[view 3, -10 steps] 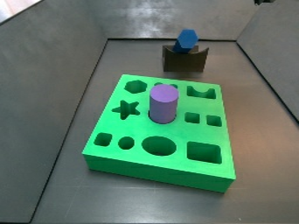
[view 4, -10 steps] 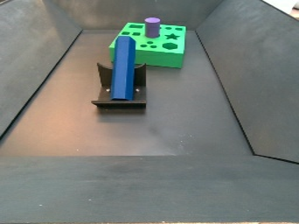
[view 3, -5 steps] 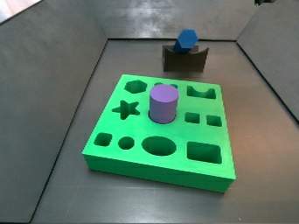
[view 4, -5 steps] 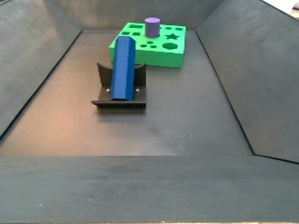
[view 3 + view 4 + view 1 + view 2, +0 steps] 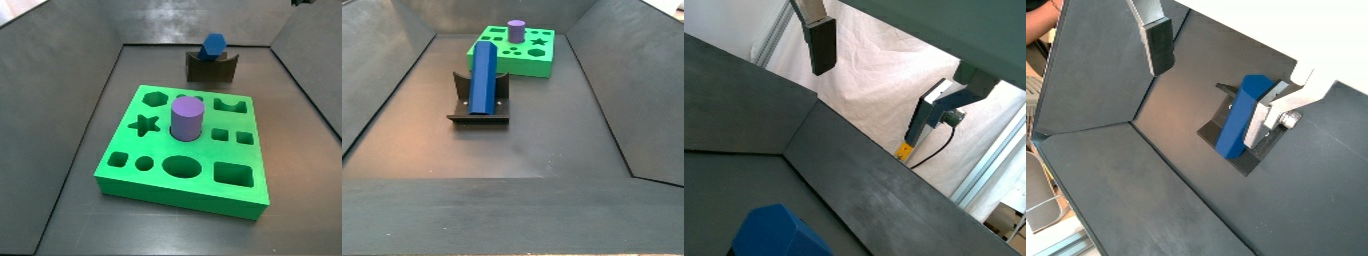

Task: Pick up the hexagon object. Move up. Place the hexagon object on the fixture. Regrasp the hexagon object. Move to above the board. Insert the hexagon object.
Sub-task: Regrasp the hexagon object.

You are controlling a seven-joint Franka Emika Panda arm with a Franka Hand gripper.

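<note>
The hexagon object point(image 5: 484, 78) is a long blue bar that leans in the notch of the dark fixture point(image 5: 476, 113). It also shows end-on in a side view point(image 5: 214, 44) on the fixture point(image 5: 211, 69). The gripper point(image 5: 1213, 85) is open and empty, well above the bar point(image 5: 1240, 120) and apart from it. One finger point(image 5: 1160, 48) shows as a dark pad. The gripper point(image 5: 878, 90) also shows open in a wrist view, with the bar's blue end point(image 5: 775, 232) large at the bottom edge. The green board point(image 5: 134, 150) lies nearer in a side view and behind the fixture in another point(image 5: 529, 66).
A purple cylinder point(image 5: 189, 118) stands upright in a hole of the board, also seen in a side view point(image 5: 516, 28). Dark sloping walls point(image 5: 382, 90) ring the floor. White cloth point(image 5: 885, 70) hangs beyond the walls.
</note>
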